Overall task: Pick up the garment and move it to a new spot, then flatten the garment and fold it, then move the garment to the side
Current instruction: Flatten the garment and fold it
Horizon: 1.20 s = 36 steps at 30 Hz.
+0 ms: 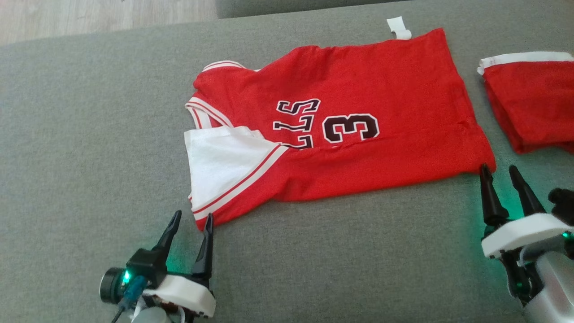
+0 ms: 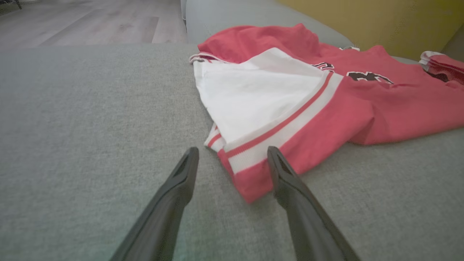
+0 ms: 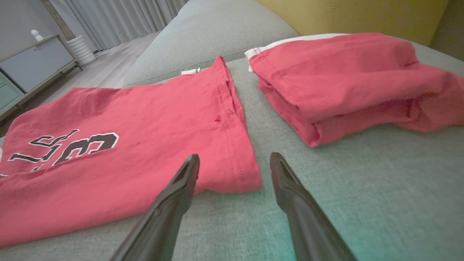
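A red jersey (image 1: pixel 358 89) with black lettering and white trim lies spread sideways on the grey sofa surface (image 1: pixel 89 134), its near long edge folded over and a white inner panel (image 1: pixel 215 157) turned out at the left end. My left gripper (image 1: pixel 193 216) stands open at the jersey's near left corner (image 2: pixel 250 185), which lies between the fingers. My right gripper (image 1: pixel 497 169) is open at the near right corner (image 3: pixel 243 177), nothing held.
A second red garment (image 1: pixel 529 103), folded, with a white band, lies at the right edge of the sofa surface. A white tag (image 1: pixel 400 28) pokes out at the jersey's far edge. Wooden floor (image 1: pixel 89 18) shows beyond the sofa, a yellow wall (image 3: pixel 344 14) behind it.
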### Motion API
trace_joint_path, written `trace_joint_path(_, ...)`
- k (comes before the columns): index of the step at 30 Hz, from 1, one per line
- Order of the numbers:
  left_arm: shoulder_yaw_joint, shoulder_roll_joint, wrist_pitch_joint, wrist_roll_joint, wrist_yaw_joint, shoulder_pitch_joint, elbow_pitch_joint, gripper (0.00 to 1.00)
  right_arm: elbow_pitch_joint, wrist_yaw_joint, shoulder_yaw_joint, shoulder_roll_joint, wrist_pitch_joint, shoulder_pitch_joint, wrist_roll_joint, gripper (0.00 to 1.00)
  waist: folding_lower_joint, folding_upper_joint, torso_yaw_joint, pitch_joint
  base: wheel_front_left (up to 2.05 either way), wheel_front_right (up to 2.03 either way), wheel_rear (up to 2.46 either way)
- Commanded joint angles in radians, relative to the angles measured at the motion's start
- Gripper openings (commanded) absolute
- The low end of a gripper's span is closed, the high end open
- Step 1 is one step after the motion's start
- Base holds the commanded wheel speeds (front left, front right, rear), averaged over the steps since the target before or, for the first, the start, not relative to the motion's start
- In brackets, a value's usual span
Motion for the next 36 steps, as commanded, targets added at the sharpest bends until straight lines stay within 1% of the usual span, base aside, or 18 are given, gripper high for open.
trace_joint_path(1,0.045,0.004,-0.01,-0.008,0.008,-0.027,-0.02,1.0,-0.036,0.006,-0.003,-0.011,-0.013,0.01,-0.001,1.0,0.0002,0.0,-0.005,-0.008,0.0,0.0,0.0)
trace_joint_path(5,0.055,-0.006,-0.008,-0.029,0.006,-0.01,0.042,1.0,-0.048,0.006,-0.02,-0.002,-0.014,0.03,-0.019,1.0,0.0002,0.0,-0.012,-0.016,0.0,0.0,0.0)
trace_joint_path(7,0.054,-0.011,0.015,-0.043,0.001,-0.023,0.097,1.0,-0.042,0.006,-0.025,0.004,-0.014,0.033,-0.032,1.0,0.0002,0.0,-0.017,-0.018,0.0,0.0,0.0)
trace_joint_path(8,0.051,-0.012,0.028,-0.047,-0.005,-0.029,0.114,0.87,-0.036,0.006,-0.027,0.005,-0.014,0.031,-0.036,1.0,0.0002,0.0,-0.018,-0.017,0.0,0.0,0.0)
trace_joint_path(9,0.045,-0.013,0.039,-0.05,-0.014,-0.035,0.128,0.52,-0.027,0.006,-0.027,0.006,-0.013,0.027,-0.04,1.0,0.0002,0.0,-0.018,-0.017,0.0,0.0,0.0)
trace_joint_path(10,0.038,-0.015,0.05,-0.052,-0.026,-0.042,0.14,0.32,-0.017,0.006,-0.028,0.008,-0.011,0.021,-0.043,1.0,0.0002,0.0,-0.019,-0.016,0.0,0.0,0.0)
trace_joint_path(11,0.032,-0.016,0.056,-0.054,-0.037,-0.048,0.149,0.0,-0.004,0.006,-0.03,0.011,-0.007,0.013,-0.047,1.0,0.0002,0.0,-0.018,-0.014,0.0,0.0,0.0)
trace_joint_path(12,0.024,-0.018,0.065,-0.055,-0.048,-0.054,0.157,0.0,0.01,0.006,-0.033,0.014,-0.003,0.004,-0.051,1.0,0.0002,0.0,-0.017,-0.014,0.0,0.0,0.0)
trace_joint_path(16,0.008,-0.017,0.069,-0.051,-0.065,-0.07,0.166,0.0,0.055,0.006,-0.04,0.021,0.009,-0.028,-0.064,1.0,0.0002,0.0,-0.012,-0.009,0.0,0.0,0.0)
trace_joint_path(23,-0.006,-0.001,0.048,-0.025,-0.053,-0.09,0.155,0.0,0.145,0.006,-0.03,0.02,0.034,-0.097,-0.085,1.0,0.0002,0.0,0.007,-0.002,0.0,0.0,0.0)
trace_joint_path(24,-0.007,0.002,0.046,-0.024,-0.051,-0.092,0.154,0.0,0.155,0.006,-0.022,0.018,0.042,-0.104,-0.085,0.87,0.0002,0.0,0.01,-0.002,0.0,0.0,0.0)
trace_joint_path(25,-0.007,0.004,0.044,-0.023,-0.05,-0.093,0.152,0.0,0.164,0.006,-0.013,0.018,0.052,-0.108,-0.081,0.49,0.0002,0.0,0.012,-0.002,0.0,0.0,0.0)
trace_joint_path(27,-0.008,0.006,0.04,-0.021,-0.047,-0.094,0.147,0.0,0.187,0.006,0.001,0.012,0.074,-0.112,-0.074,0.0,0.0002,0.0,0.017,-0.002,0.0,0.0,0.0)
trace_joint_path(31,-0.012,0.008,0.034,-0.019,-0.039,-0.089,0.133,0.0,0.216,0.006,0.015,-0.003,0.098,-0.111,-0.059,0.0,0.0002,0.0,0.024,-0.004,0.0,0.0,0.0)
trace_joint_path(36,-0.016,0.024,0.029,-0.01,-0.02,-0.06,0.094,0.0,0.212,0.006,0.025,-0.035,0.073,-0.09,-0.065,0.0,0.0002,0.0,0.028,-0.012,0.0,0.0,0.0)
